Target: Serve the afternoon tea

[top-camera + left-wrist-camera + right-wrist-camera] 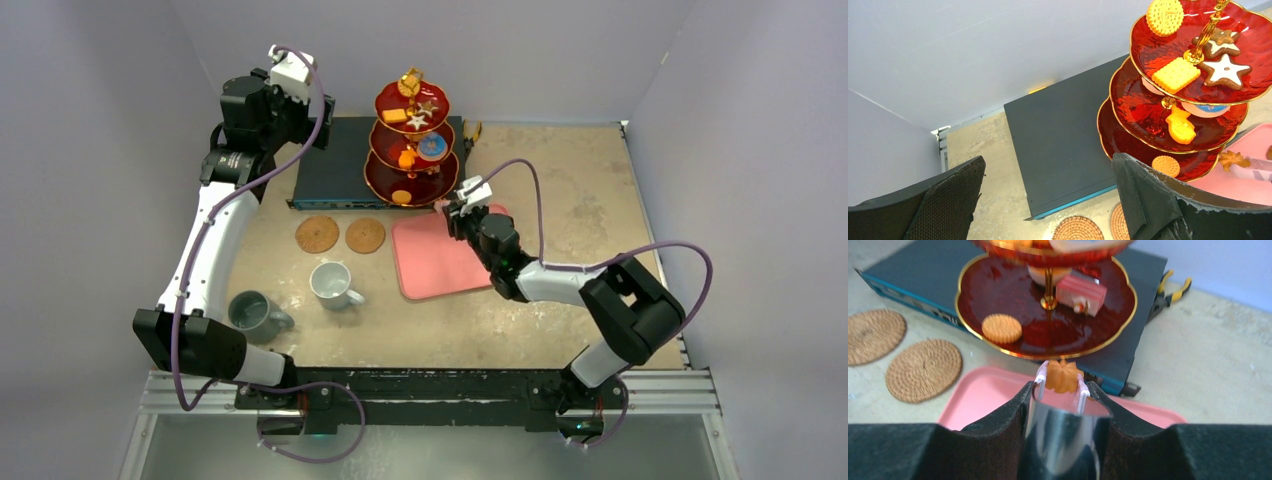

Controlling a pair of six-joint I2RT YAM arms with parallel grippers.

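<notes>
**Tongs hold a pastry at the foot of the stand**

The right gripper [1060,390] is clamped on a pair of metal tongs [1063,435], and their tips pinch an orange flower-shaped pastry [1064,376]. It hangs over the far edge of the pink tray [435,268], just short of the bottom tier of the red three-tier stand [384,177]. That tier carries a round biscuit [1001,328] and a pink cake slice [1081,292]; more pastries sit on the tiers above.

The left gripper [1048,162] is raised at the back left over the dark box [335,165], fingers spread wide and holding nothing.

Two cork coasters [317,234] lie side by side in front of the box, both bare. The white mug [330,283] and grey mug [252,311] stand nearer the arms.
</notes>
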